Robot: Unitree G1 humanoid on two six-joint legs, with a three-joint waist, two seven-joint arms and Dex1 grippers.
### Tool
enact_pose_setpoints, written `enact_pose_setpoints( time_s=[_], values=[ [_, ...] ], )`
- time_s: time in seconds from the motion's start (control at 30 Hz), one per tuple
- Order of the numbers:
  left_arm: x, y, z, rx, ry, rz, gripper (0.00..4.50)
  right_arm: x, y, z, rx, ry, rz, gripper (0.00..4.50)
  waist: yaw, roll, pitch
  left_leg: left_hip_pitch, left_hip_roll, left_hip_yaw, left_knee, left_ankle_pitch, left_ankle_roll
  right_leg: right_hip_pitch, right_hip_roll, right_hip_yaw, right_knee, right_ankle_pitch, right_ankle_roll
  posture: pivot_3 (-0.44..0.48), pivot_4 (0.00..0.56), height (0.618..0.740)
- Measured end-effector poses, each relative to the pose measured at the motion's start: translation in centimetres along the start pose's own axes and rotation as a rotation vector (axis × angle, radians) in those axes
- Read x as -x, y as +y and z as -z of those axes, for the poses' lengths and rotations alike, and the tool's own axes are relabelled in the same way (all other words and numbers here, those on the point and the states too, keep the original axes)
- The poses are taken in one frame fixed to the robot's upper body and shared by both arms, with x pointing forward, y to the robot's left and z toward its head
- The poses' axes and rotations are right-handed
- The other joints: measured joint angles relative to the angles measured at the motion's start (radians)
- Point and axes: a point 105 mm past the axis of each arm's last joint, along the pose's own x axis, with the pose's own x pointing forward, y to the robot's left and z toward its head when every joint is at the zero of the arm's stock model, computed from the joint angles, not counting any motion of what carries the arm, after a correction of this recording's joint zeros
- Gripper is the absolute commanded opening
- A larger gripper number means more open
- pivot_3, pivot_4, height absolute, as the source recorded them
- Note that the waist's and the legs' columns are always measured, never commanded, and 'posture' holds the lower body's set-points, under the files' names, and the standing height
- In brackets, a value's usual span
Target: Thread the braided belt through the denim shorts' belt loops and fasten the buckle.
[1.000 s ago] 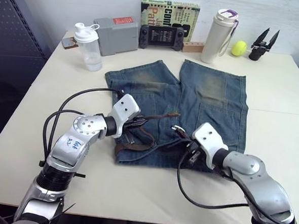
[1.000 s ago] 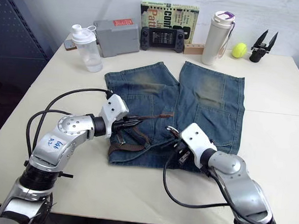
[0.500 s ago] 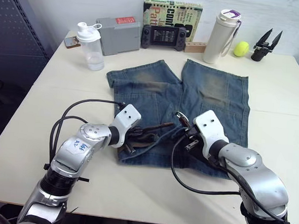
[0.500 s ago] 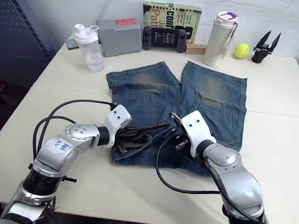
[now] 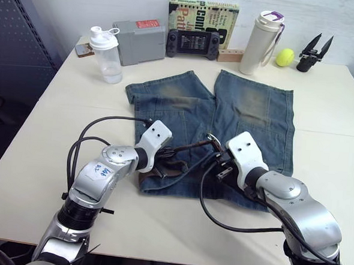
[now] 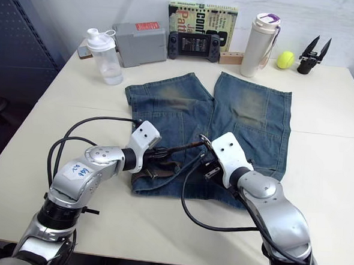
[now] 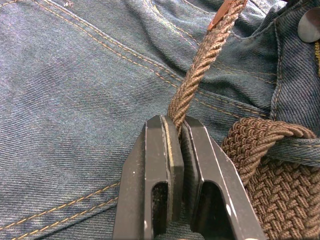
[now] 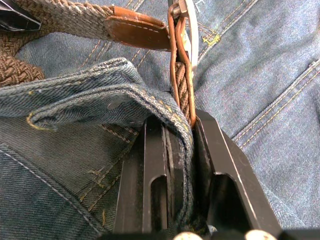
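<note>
Moved closer together since before: left fingers (image 7: pixel 176 131) clamped on long brown braided belt (image 7: pixel 200 65), right fingers (image 8: pixel 180 131) pinching blue denim shorts (image 5: pixel 250 113) waistband beside silver metal buckle (image 8: pixel 186 25). Ready for fastening, probably.

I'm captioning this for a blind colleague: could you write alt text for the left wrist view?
The left tool is shut on the belt, pinching the brown braided strap on edge above the shorts. More of the belt lies coiled beside the tool.

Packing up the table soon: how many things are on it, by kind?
Drink bottles: 2 (shaker bottle, white flask)
Clothing: 2 (denim shorts, braided belt)
Electronics: 2 (grey box, game console)
Book: 1
Tennis ball: 1
Other: 3 (wooden block, black pronged tool, small flat item)
Total: 11
</note>
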Motion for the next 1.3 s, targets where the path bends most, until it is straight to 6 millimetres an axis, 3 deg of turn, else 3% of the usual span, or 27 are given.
enact_pose_setpoints(
  time_s=[0.6,0.9,1.07,1.2,1.3],
  values=[
    [0.1,0.5,0.0,-0.012,-0.002,-0.031,0.00,0.0,0.2,0.2,-0.010,0.009,-0.008,0.03,0.000,0.000,0.000,0.000,0.000,0.000,0.000,0.000,0.000,0.000,0.000,0.000,0.000,0.000,0.000,0.000,0.150,0.731],
    [-2.3,-0.5,-1.7,-0.021,-0.039,0.006,0.00,-0.2,1.0,0.6,0.054,0.055,-0.044,0.03,0.001,0.000,0.000,0.000,0.000,0.000,0.000,0.000,0.000,0.000,0.000,0.000,0.000,0.000,0.000,0.000,0.150,0.731],
    [-2.9,-1.1,-3.0,-0.102,-0.078,0.039,0.00,-0.3,1.2,1.0,0.085,0.077,-0.054,0.03,-0.001,0.000,0.000,0.000,0.000,0.000,0.000,0.000,0.000,0.000,0.000,0.000,0.000,0.000,0.000,0.000,0.150,0.731],
    [-2.7,-1.2,-2.3,-0.166,-0.045,0.070,0.00,-0.1,1.0,1.1,0.129,0.096,-0.056,0.03,-0.003,0.000,0.000,-0.001,0.000,0.001,0.000,0.000,0.000,-0.002,0.000,0.000,0.000,0.000,0.000,0.000,0.150,0.731],
    [-2.7,-2.3,-2.3,-0.228,-0.050,0.148,0.00,-0.1,0.9,1.2,0.147,0.107,-0.054,0.03,0.000,0.000,0.000,-0.002,0.000,0.000,0.000,0.000,0.000,-0.002,0.000,0.000,0.000,0.000,0.000,0.000,0.150,0.731]
  ],
)
